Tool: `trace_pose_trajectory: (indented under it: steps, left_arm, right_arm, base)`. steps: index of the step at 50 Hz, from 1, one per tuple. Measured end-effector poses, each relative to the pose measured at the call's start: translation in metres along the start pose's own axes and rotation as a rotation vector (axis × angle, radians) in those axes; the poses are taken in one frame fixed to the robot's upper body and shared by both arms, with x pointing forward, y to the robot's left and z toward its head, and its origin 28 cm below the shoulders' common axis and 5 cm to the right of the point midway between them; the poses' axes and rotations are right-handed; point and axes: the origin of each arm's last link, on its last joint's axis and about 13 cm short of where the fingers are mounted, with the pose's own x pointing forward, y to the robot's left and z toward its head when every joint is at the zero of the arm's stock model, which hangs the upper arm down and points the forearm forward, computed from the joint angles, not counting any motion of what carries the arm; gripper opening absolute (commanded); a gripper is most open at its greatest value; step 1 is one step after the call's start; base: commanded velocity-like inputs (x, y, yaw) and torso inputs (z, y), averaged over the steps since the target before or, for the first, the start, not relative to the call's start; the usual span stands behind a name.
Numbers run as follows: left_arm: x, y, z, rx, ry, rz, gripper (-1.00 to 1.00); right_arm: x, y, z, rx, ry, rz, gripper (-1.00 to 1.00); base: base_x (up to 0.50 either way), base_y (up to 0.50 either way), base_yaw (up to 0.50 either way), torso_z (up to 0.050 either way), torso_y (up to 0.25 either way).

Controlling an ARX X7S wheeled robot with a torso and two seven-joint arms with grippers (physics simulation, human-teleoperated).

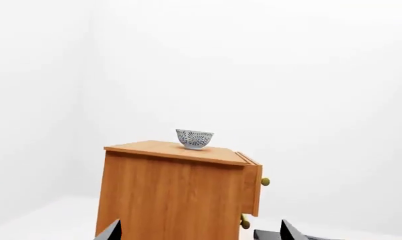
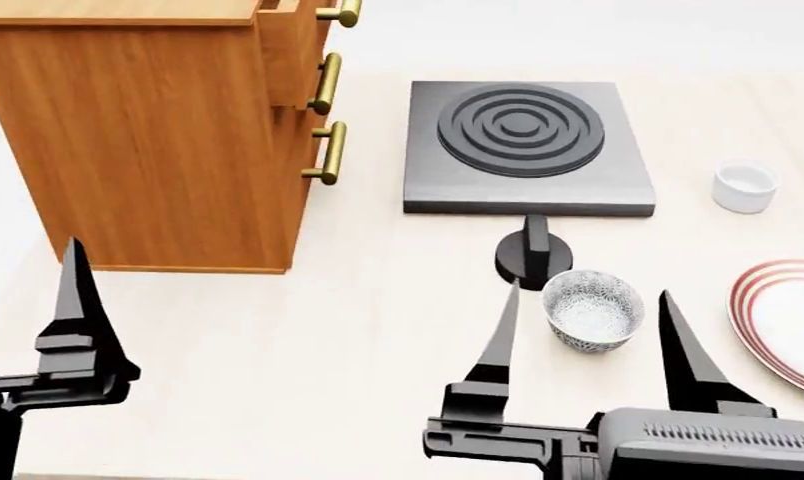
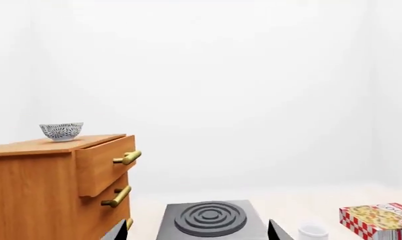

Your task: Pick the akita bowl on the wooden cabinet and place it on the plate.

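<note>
Head view shows the right gripper [image 2: 589, 335] spread wide above the counter [image 2: 309, 360], its dark fingers on either side of a second patterned bowl [image 2: 592, 309] without touching it. The left gripper [image 2: 75, 310] is also spread wide. The akita bowl [image 1: 194, 138] stands upright on top of the wooden cabinet [image 1: 174, 195], near its back edge, well apart from both grippers. The plate [image 2: 782, 320] lies at the counter's right edge, just beside the second bowl. A black hotplate [image 2: 525, 145] and a white cup [image 2: 745, 186] sit further back.
</note>
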Motion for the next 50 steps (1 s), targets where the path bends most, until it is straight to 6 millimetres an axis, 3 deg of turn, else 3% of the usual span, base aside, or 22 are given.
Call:
trace_pose_trajectory:
  steps: [13, 39, 50]
  left_arm:
    - [0.002, 0.0, 0.016, -0.029, -0.047, -0.005, 1.0]
    - [0.0, 0.0, 0.023, -0.041, -0.072, -0.014, 1.0]
    - [0.011, -0.007, 0.04, -0.051, -0.096, -0.055, 1.0]
  right_arm:
    - [-0.005, 0.001, 0.013, 0.019, -0.052, 0.007, 1.0]
    - [-0.009, 0.003, 0.019, 0.025, -0.076, 0.033, 1.0]
    - [-0.011, 0.003, 0.022, 0.028, -0.083, 0.035, 1.0]
  base:
    - [0.0, 0.0, 0.0, 0.0, 0.0]
    - [0.0, 0.0, 0.0, 0.0, 0.0]
    - [0.0, 0.0, 0.0, 0.0, 0.0]
